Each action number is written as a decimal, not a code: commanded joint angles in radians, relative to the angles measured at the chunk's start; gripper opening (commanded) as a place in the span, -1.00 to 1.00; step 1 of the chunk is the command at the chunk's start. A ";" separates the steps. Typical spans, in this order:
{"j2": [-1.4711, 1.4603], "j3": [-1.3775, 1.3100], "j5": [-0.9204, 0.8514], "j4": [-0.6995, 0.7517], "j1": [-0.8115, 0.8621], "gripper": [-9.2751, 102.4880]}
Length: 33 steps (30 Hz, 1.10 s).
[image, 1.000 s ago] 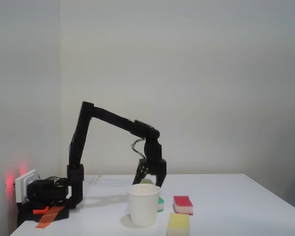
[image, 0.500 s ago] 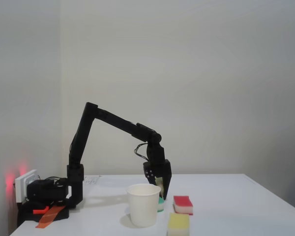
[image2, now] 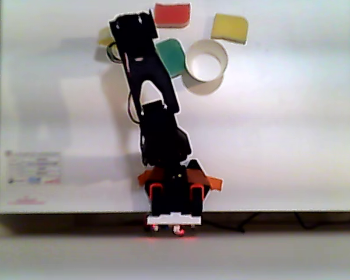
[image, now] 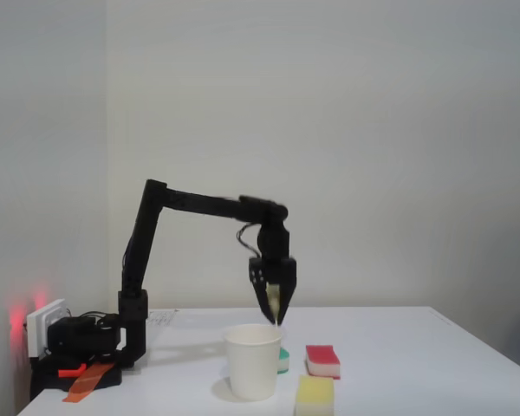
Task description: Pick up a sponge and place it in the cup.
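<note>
**A:** so what's the layout? The white bench (image: 416, 347) carries everything, and the black arm (image: 191, 204) reaches out from its base on the left in the fixed view.

**B:** yep. The cup (image: 254, 360) stands upright on the bench, mouth open. In the other view it's the white ring (image2: 207, 60), with a green sponge (image2: 172, 55) touching it.

**A:** and the gripper?

**B:** The gripper (image: 276, 314) points down, low behind the cup, fingers pinching the sponge (image: 274, 302), a pale yellow sliver between them.

**A:** the others?

**B:** A yellow sponge (image: 315, 394) and a red-topped sponge (image: 322, 360) lie on the bench, right of the cup.
</note>
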 commanded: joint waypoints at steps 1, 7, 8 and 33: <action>0.077 -0.127 0.043 0.107 -0.021 -0.84; 0.104 -0.304 0.041 0.316 0.035 -0.84; 0.114 -0.316 0.046 0.337 0.049 -0.84; 0.428 -0.064 -0.221 0.431 0.603 -0.84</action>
